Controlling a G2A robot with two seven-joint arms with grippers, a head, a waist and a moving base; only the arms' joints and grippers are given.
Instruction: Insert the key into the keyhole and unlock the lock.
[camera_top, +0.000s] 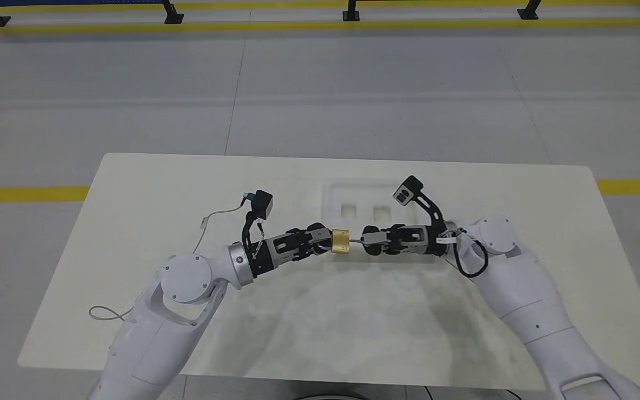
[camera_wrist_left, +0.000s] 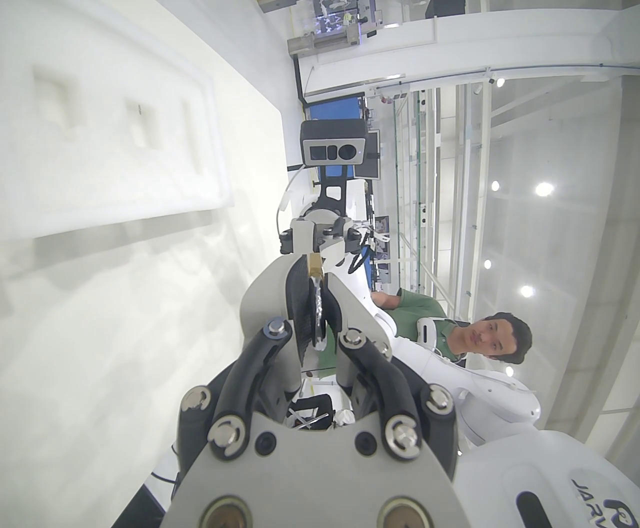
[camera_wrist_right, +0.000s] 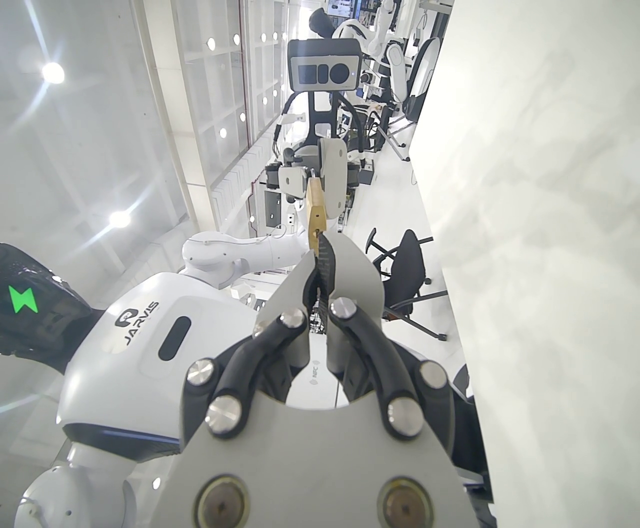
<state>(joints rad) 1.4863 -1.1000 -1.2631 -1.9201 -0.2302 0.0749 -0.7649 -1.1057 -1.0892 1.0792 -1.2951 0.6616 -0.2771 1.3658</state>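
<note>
Padlock (camera_top: 341, 242) (camera_wrist_left: 315, 264) (camera_wrist_right: 315, 207), brass body, hangs off the table between the two gripper tips, with its long axis in line with both grippers.

Left gripper (camera_top: 317, 238) (camera_wrist_left: 314, 281) is clamped on the lock's silver shackle (camera_wrist_left: 317, 306). The shackle sits between the pads and the brass body sticks out just past the fingertips.

Right gripper (camera_top: 368, 241) (camera_wrist_right: 318, 250) comes in from the opposite end, head-on to the left one. Its fingers are pinched nearly flat together on a thin piece, which I take as the key (camera_wrist_right: 314, 233). Only a small bit of metal shows at the pad tips, touching the lock's near end. The pads hide the blade, so I cannot tell how deep it sits or whether it's turned. Whether the shackle is popped is not readable either.

From the right wrist view the left gripper (camera_wrist_right: 311, 181) sits straight beyond the lock. From the left wrist view the right gripper (camera_wrist_left: 320, 239) sits just behind the brass.

White foam tray (camera_top: 400, 190) (camera_wrist_left: 100, 175) with rectangular recesses lies flat on the table (camera_top: 150, 220) (camera_wrist_right: 525, 200), just beyond the gripper pair on the side away from the robot and not touching either gripper.

A thin loose cable (camera_top: 100, 313) lies on the table, well back from the left gripper, out past that arm's shoulder.
</note>
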